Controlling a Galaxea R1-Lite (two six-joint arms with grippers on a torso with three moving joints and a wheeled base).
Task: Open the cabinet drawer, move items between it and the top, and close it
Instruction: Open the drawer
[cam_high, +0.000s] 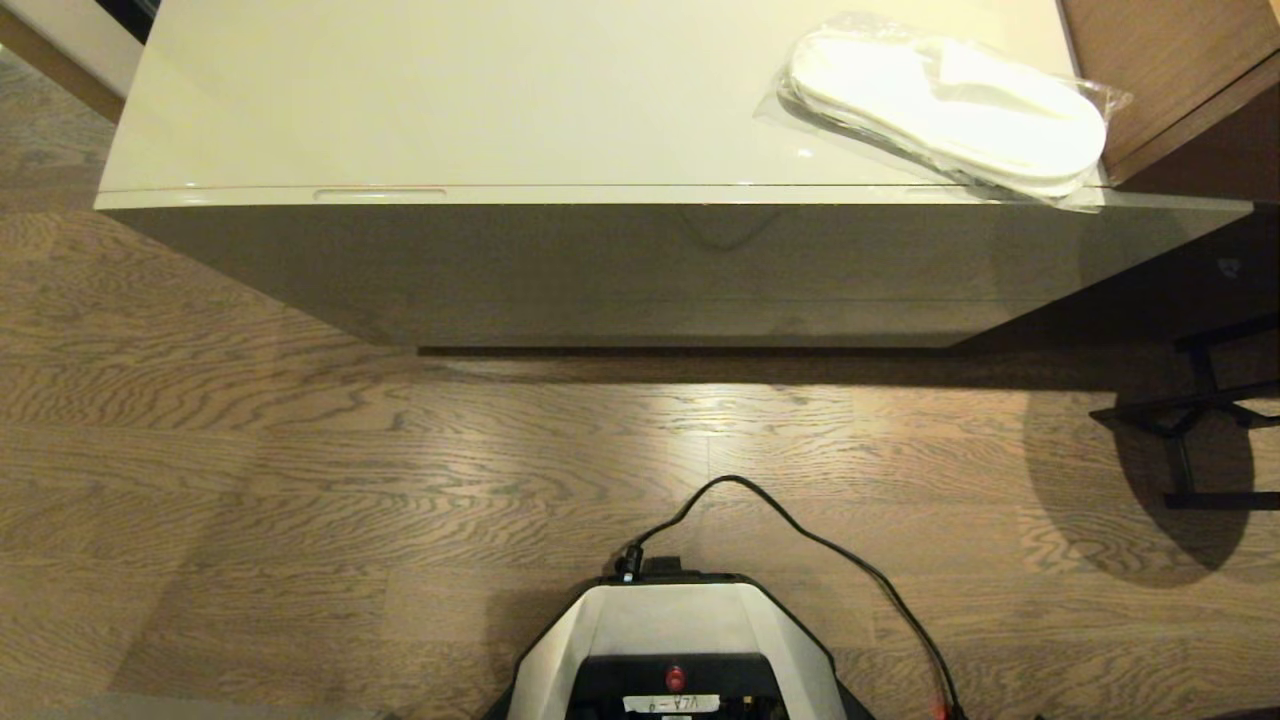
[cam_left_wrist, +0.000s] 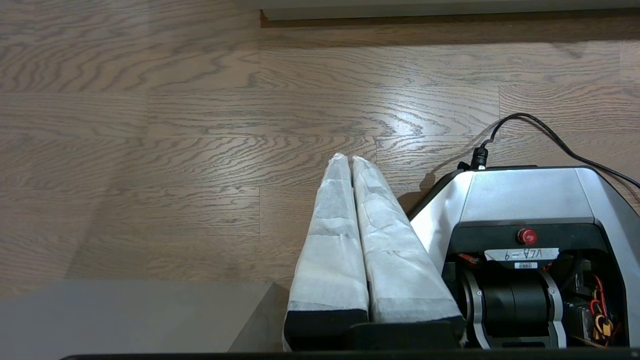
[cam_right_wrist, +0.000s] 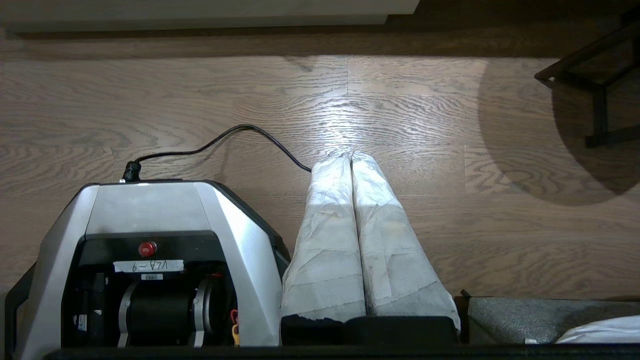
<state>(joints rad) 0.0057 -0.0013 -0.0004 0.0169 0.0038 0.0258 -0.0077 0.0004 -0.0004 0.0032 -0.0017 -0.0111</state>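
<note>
The low wide cabinet stands across the wooden floor (cam_high: 300, 470) ahead of the robot's base (cam_high: 680, 630); its glossy cream-white top (cam_high: 450, 90) fills the upper part of the head view; a pair of flat white slippers in clear plastic wrapping (cam_high: 950, 105) lies on the top at its right front corner, the wrapping reaching the front edge, just beside a brown wooden furniture piece (cam_high: 1160, 60); the cabinet drawer (cam_high: 640, 270) is closed, its beige-grey front flush under the top, with one slim oblong slot (cam_high: 380, 194) visible at its upper edge toward the left; neither arm shows in the head view; the left tool (cam_left_wrist: 346, 158) hangs over the floor beside the base, its white-wrapped fingers (cam_left_wrist: 330, 240) pressed together and holding nothing; the right tool (cam_right_wrist: 351, 154) hangs likewise on the base's other side, fingers (cam_right_wrist: 390, 250) closed on nothing; a black cable (cam_high: 800, 540) trails from the base across the floor.
</note>
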